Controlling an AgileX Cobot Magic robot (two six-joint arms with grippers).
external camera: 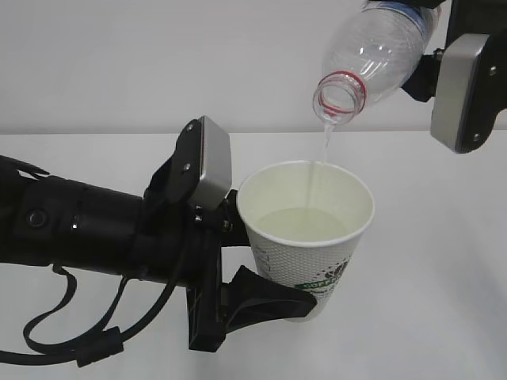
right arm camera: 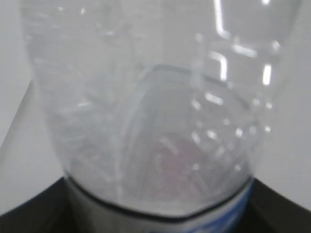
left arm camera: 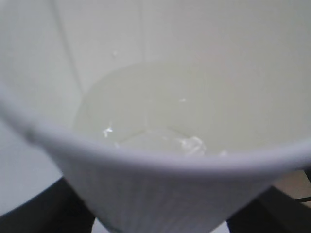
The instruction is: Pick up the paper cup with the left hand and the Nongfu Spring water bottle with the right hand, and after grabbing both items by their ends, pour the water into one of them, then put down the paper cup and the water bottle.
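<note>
My left gripper (external camera: 273, 261) is shut on the paper cup (external camera: 305, 237), a white cup with a green logo, held upright above the table. Water (external camera: 301, 224) partly fills it. In the left wrist view the paper cup (left arm camera: 160, 194) fills the frame, with water (left arm camera: 146, 111) inside and black fingers (left arm camera: 43, 213) at both lower corners. My right gripper (external camera: 412, 39) is shut on the Nongfu Spring water bottle (external camera: 372, 47), tilted mouth-down over the cup. A thin stream of water (external camera: 326, 142) falls from its red-ringed neck (external camera: 341, 83). The bottle (right arm camera: 155, 97) fills the right wrist view.
A white table (external camera: 444, 301) lies under both arms, with a pale wall (external camera: 158, 63) behind. The left arm's black cables (external camera: 71, 340) hang low at the front left. The right gripper's grey plate (external camera: 463, 91) stands at the upper right.
</note>
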